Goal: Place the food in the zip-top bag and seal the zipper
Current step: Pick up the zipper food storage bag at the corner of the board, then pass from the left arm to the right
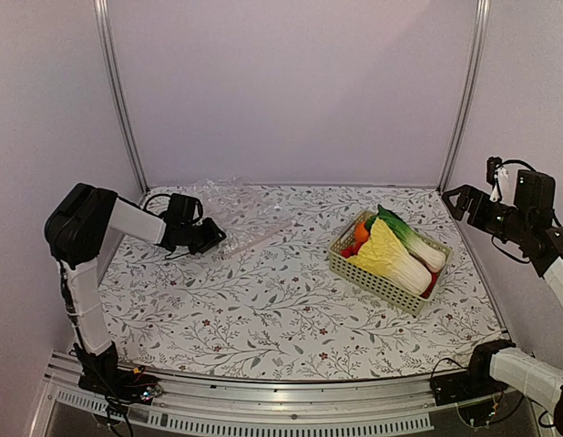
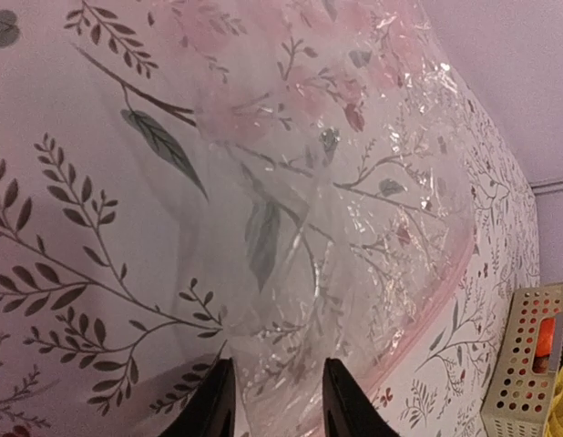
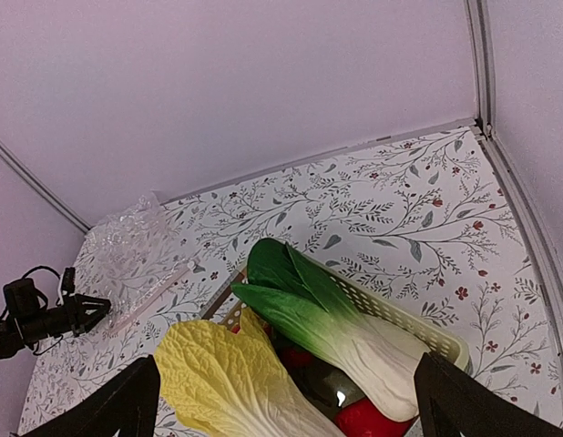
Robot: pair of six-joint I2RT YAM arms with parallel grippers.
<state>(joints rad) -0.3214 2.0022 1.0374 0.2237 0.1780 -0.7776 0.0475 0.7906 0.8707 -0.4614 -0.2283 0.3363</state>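
Note:
The clear crinkly zip-top bag (image 1: 240,211) lies flat at the back left of the table, its zipper strip (image 1: 259,234) along the near right edge. In the left wrist view the bag (image 2: 354,182) covers the middle and top of the frame and the zipper (image 2: 445,300) looks pinkish. My left gripper (image 1: 207,237) is at the bag's left edge, part open, with loose plastic between its fingertips (image 2: 277,401). The napa cabbage (image 1: 388,258), an orange (image 1: 362,233) and a red fruit (image 1: 433,284) lie in the pale green basket (image 1: 377,282). My right gripper (image 1: 459,203) hangs wide open and empty, high above the basket (image 3: 286,360).
A green-and-white bok choy (image 3: 336,319) lies on top of the food beside the cabbage (image 3: 236,382). The basket's slotted wall (image 2: 523,364) shows at the right of the left wrist view. Metal frame posts (image 1: 117,91) stand at the back corners, with walls close on both sides.

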